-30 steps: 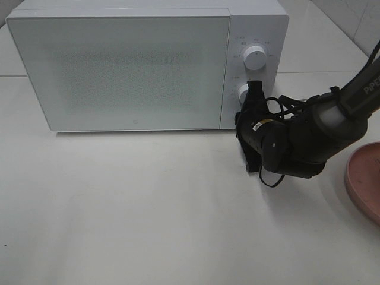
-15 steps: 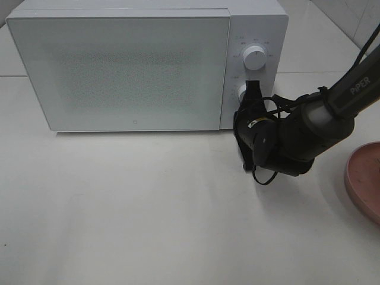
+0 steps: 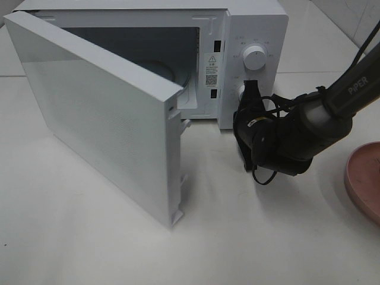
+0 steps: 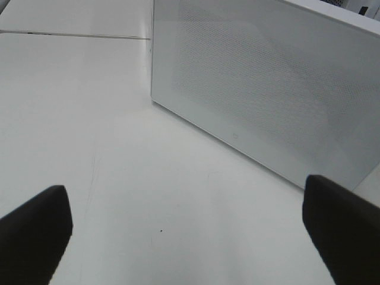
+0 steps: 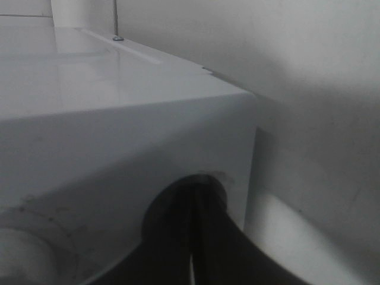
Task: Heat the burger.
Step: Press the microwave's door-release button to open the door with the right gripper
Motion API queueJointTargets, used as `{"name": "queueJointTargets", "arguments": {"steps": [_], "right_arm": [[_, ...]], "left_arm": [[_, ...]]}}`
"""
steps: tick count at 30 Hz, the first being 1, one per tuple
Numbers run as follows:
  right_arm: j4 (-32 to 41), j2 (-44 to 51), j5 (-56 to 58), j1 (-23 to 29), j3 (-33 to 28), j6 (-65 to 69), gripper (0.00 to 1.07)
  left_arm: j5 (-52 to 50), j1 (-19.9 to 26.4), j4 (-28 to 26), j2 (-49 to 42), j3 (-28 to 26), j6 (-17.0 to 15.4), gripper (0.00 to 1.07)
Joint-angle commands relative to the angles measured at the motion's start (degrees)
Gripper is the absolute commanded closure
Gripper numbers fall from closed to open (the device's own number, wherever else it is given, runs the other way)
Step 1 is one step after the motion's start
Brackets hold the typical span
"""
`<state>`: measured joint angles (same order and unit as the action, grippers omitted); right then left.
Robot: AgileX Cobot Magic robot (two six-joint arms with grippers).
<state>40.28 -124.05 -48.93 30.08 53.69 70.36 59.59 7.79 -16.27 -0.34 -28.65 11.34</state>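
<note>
The burger is out of view in every frame. The white microwave [image 3: 256, 24] stands at the back of the table with its door [image 3: 101, 119] swung wide open to the left, showing the dark empty cavity [image 3: 160, 56]. My right gripper [image 3: 249, 90] is shut, with its tip pressed against the lower control [image 3: 241, 92] on the panel. In the right wrist view the shut fingers [image 5: 205, 237] touch the microwave's front [image 5: 119, 148]. My left gripper [image 4: 190, 237] is open and holds nothing. Its dark fingertips [image 4: 35, 225] frame bare table before the door panel [image 4: 267, 89].
A round pink plate [image 3: 363, 178] lies at the table's right edge, partly cut off. The upper dial [image 3: 255, 57] sits above my right gripper. The open door juts out over the left middle of the table [image 3: 267, 237], its corner reaching forward.
The microwave door was closed in both earlier frames and has now swung open to the left. My right gripper has stayed at the lower control.
</note>
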Motion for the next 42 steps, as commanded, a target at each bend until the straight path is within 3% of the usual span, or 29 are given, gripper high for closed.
{"name": "queueJointTargets", "arguments": {"steps": [1,10,26,42], "right_arm": [[-4.64,0.69,-12.72,-2.01,3.84,-1.09,1.07],[-3.67,1.2,-7.51,-0.86,3.5,-0.8,1.07],[-3.9,4.07,-1.43,1.55,-4.7,1.6,1.07],[-7.05,17.42,7.33,1.55,-15.76,-5.27,1.07]], "left_arm": [[-0.17,0.23,-0.34,-0.4,0.17,0.17,0.09],[-0.17,0.23,-0.34,-0.4,0.17,0.17,0.09],[-0.17,0.23,-0.34,-0.4,0.17,0.17,0.09],[-0.17,0.23,-0.34,-0.4,0.17,0.17,0.09]]}}
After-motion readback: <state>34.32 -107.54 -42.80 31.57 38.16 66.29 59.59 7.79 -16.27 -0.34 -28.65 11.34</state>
